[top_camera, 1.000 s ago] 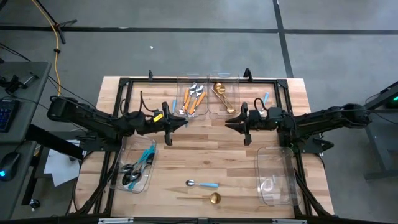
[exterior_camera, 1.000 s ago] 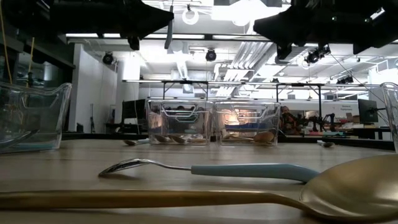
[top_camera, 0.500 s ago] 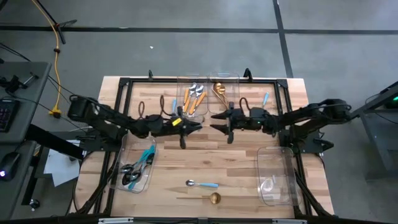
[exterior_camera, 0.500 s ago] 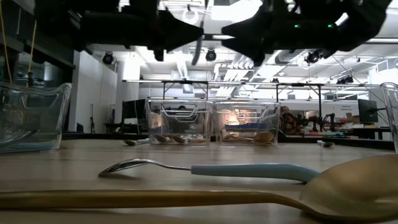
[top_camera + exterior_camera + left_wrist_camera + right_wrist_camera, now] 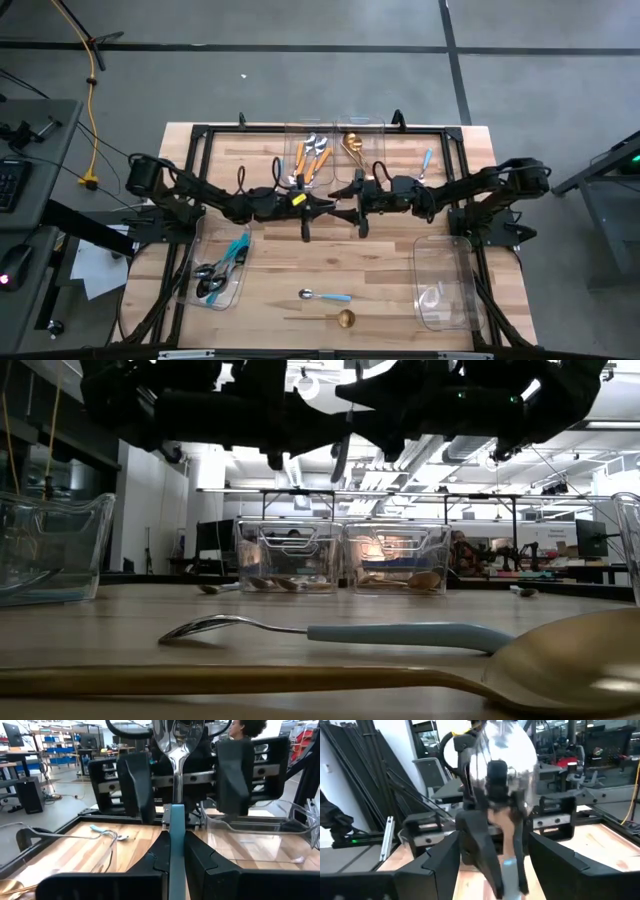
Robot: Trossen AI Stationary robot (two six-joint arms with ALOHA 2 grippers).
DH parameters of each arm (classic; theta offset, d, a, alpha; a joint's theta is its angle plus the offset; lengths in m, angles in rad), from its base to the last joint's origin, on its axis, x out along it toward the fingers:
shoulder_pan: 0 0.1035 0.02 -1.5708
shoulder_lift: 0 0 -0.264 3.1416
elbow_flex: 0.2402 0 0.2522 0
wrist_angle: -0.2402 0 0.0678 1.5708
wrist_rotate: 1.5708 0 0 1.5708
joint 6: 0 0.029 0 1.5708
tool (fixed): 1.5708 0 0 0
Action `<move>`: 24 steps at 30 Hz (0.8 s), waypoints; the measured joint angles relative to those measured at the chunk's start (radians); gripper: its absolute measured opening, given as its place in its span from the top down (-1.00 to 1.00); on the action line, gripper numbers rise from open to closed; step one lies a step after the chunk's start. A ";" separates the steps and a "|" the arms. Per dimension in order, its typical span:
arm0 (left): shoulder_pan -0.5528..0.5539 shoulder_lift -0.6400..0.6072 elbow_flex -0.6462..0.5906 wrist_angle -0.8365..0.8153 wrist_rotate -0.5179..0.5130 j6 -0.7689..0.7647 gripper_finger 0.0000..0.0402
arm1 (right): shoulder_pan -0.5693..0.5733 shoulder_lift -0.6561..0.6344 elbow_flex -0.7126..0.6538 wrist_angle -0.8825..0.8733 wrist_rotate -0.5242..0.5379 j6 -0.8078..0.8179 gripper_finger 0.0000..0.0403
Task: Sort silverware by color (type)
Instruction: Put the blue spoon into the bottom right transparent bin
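Note:
My left gripper (image 5: 176, 865) is shut on a spoon with a light-blue handle (image 5: 175, 832) and a silver head (image 5: 172, 737), above the table's middle (image 5: 325, 205). My right gripper (image 5: 502, 870) faces it from the right (image 5: 347, 200). It is open, with one finger (image 5: 135, 785) on each side of the spoon's handle, and I see no touch. On the near part of the table lie another light-blue-handled spoon (image 5: 325, 296) and a gold spoon (image 5: 335, 319). My left gripper pinches the spoon's light-blue handle (image 5: 175, 845) between its two fingers. The fingers come level from the table's left and lie across the handle. The spoon stands upright in the fingertips, head up, lifted clear of the table.
Two clear bins stand at the far edge, one holding orange-handled pieces (image 5: 310, 155) and one gold pieces (image 5: 358, 155). A bin with dark-headed, blue-handled pieces (image 5: 220, 270) lies near left. Another clear bin (image 5: 445, 285) is near right. A loose blue-handled piece (image 5: 425, 160) lies far right.
Both grippers have come together over the table's middle. My left gripper has carried the spoon toward the right edge, and my right gripper has gone toward the left edge until its fingers flank the spoon's handle.

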 joint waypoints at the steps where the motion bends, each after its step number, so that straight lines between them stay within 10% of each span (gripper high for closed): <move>1: 0.000 -0.002 0.000 0.002 0.000 0.001 0.94 | 0.000 -0.001 0.000 0.001 0.000 0.001 -0.07; 7: 0.000 -0.012 0.000 -0.011 -0.008 0.012 0.94 | -0.001 -0.003 0.000 0.001 0.004 0.022 0.09; 15: -0.001 -0.032 -0.004 -0.035 -0.015 0.010 0.93 | -0.007 -0.004 -0.001 -0.002 0.005 0.036 0.92; 24: -0.001 -0.032 -0.004 -0.039 -0.055 -0.052 0.73 | -0.011 -0.004 -0.001 -0.007 0.012 0.051 0.94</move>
